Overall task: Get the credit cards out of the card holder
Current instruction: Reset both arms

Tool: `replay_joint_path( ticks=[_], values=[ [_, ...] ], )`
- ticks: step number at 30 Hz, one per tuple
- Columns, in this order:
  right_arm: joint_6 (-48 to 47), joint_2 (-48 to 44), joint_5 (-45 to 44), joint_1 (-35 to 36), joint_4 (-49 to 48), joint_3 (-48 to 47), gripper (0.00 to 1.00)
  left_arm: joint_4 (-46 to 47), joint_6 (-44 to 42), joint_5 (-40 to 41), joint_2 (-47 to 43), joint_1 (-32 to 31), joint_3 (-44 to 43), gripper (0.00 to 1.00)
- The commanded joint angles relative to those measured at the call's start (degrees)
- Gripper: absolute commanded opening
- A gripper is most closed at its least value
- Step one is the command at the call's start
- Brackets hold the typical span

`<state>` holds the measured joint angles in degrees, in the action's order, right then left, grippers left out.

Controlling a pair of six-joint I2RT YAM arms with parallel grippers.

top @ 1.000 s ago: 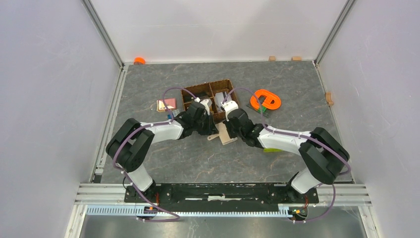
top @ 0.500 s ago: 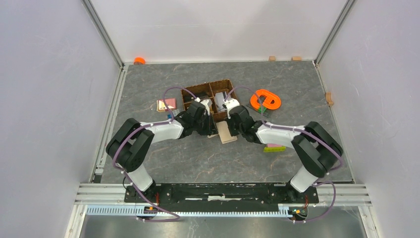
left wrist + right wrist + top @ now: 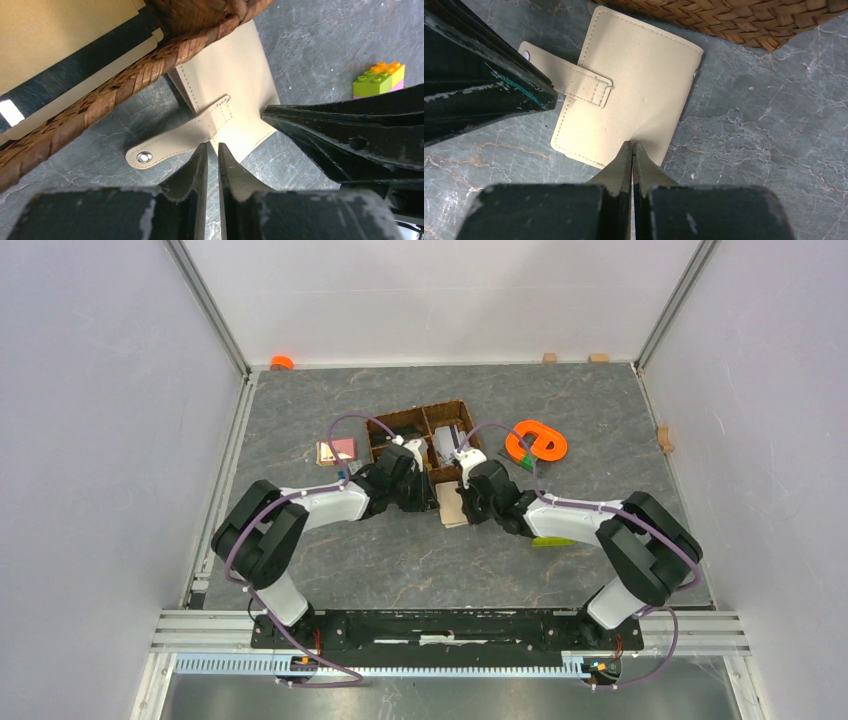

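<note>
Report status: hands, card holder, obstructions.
Left hand nearly closed at unsnapped tab, grip unclear. Right hand shut, tips over beige leather-like folding card holder, lying folded. Brown woven basket close along its far edge.

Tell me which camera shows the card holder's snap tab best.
Left wrist: the snap tab lies whole, metal stud included, ahead of the left gripper. Right wrist shows the tab's stitched base, its end partly behind that gripper's finger. Top external: card holder tiny, tab indistinct.
</note>
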<state>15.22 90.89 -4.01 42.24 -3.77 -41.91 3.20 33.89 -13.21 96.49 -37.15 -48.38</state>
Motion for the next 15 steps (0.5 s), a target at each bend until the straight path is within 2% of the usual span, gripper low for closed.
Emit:
replay_joint_path(
  ticks=[1,4,9,11,13,15],
  values=[
    [0.2,-2.0,2.0,-0.1,-1.4,0.5,0.0,1.0,-3.4,1.9,-4.3,-0.2,0.0,0.18],
    [-0.7,-9.6,-1.9,-0.1,-4.7,4.1,0.0,1.0,-3.6,2.6,-7.0,-0.2,0.8,0.19],
    [-2.1,-22.7,-14.1,-0.1,-10.5,11.9,0.03,0.1,-5.0,6.4,-14.8,-0.2,2.9,0.19],
    [-3.6,-26.9,-17.8,-0.2,-13.5,14.9,0.1,0.0,-6.0,9.0,-18.1,-0.2,4.1,0.21],
    [-5.6,-30.6,-21.0,-0.2,-15.4,17.2,0.16,-0.3,-6.5,11.7,-20.9,-0.2,5.0,0.27],
    [-7.6,-33.3,-24.6,-0.3,-15.4,18.1,0.29,-0.5,-7.1,14.8,-24.1,-0.2,5.9,0.35]
  ],
)
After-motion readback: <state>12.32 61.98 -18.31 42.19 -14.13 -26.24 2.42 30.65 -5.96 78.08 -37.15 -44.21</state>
